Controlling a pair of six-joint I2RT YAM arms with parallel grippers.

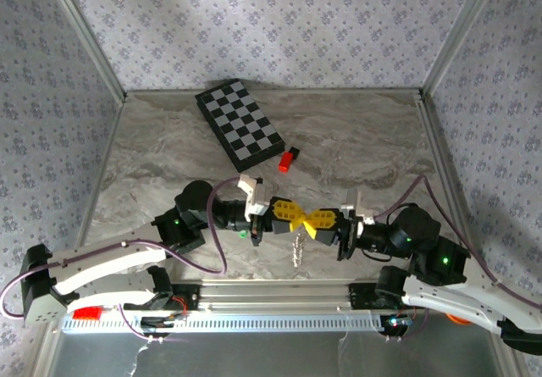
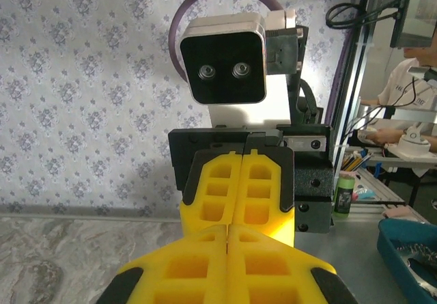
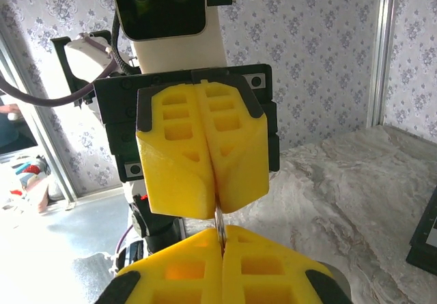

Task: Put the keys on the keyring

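The keyring [image 1: 298, 248] is showing as a thin, pale, glinting chain-like loop. It is sitting just on the near side of the spot where the two sets of yellow fingertips are meeting. Whether it is hanging there or lying on the marbled table [image 1: 356, 140] I cannot tell.

In the right wrist view a metal strip [image 3: 219, 227], thin and silvery, is running from the finger seam of the left gripper [image 3: 216, 207] down into the seam of the right gripper [image 3: 223, 248]. Both pairs of jaws are pressing closed on it, tip facing tip. Whether that strip is part of the key or the ring is too fine to tell.

A tiny green spot [image 1: 243, 234] is glowing beside the left wrist; key or lamp, I cannot say. Farther back a black-and-white checkerboard [image 1: 240, 120] is lying flat, with a red-and-black block [image 1: 287, 160] just beside its near corner. In the left wrist view a green bottle [image 2: 345, 193] is standing off to the right, its label too blurred to read.
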